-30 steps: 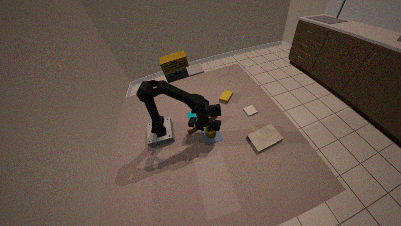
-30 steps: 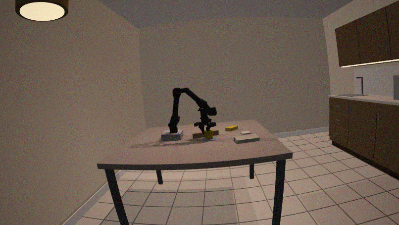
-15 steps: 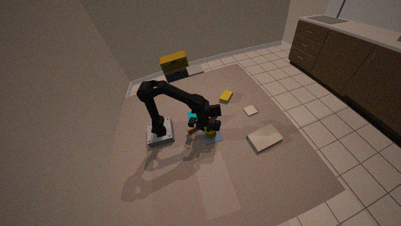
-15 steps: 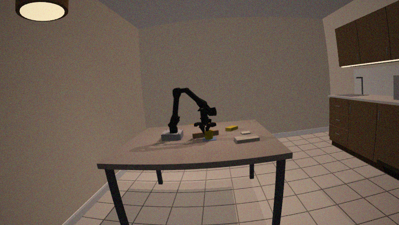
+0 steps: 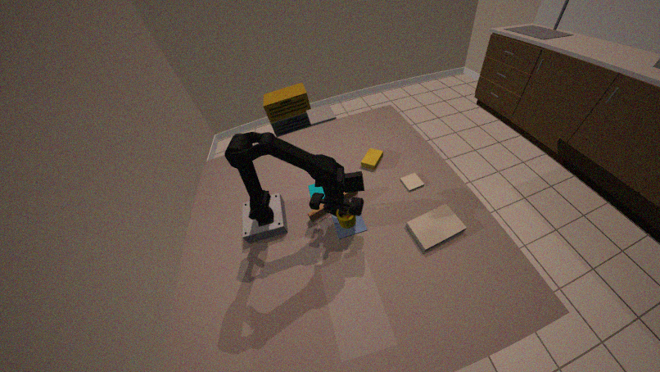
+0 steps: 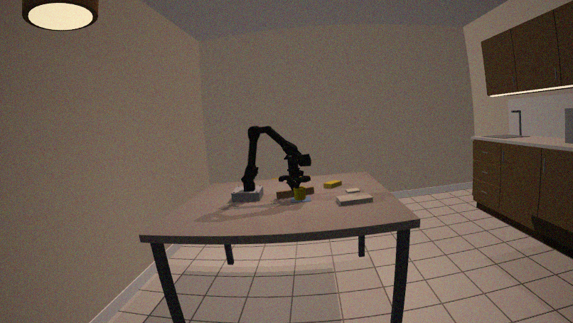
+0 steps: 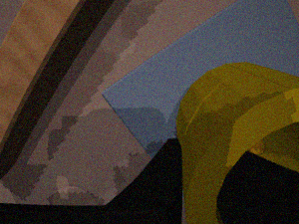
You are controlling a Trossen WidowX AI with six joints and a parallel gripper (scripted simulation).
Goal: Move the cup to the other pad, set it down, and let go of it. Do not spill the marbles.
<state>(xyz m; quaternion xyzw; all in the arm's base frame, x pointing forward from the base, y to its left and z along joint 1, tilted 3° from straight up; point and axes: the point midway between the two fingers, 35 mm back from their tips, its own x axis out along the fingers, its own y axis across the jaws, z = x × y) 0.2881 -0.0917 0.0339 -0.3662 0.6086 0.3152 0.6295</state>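
The yellow cup [image 5: 347, 220] [image 6: 299, 194] [image 7: 201, 111] stands upright on the blue pad [image 5: 361, 227] [image 6: 308, 199] [image 7: 145, 86]. My gripper [image 5: 341, 212] [image 6: 296, 187] [image 7: 190, 147] points down and is shut on the cup's wall, one finger outside it and one inside. A small orange spot, perhaps a marble, shows inside the cup in the wrist view; other marbles are hidden. A teal flat patch [image 5: 315, 189], possibly the other pad, lies behind the gripper, partly covered by the arm.
A long wooden block [image 5: 315, 214] [image 6: 284, 194] [image 7: 25, 59] stands close beside the blue pad, between it and the teal patch. A yellow block [image 5: 372, 159] [image 6: 332, 184], a small beige block [image 5: 411, 181] [image 6: 352, 190] and a large beige block [image 5: 436, 227] [image 6: 354, 199] lie to the right.
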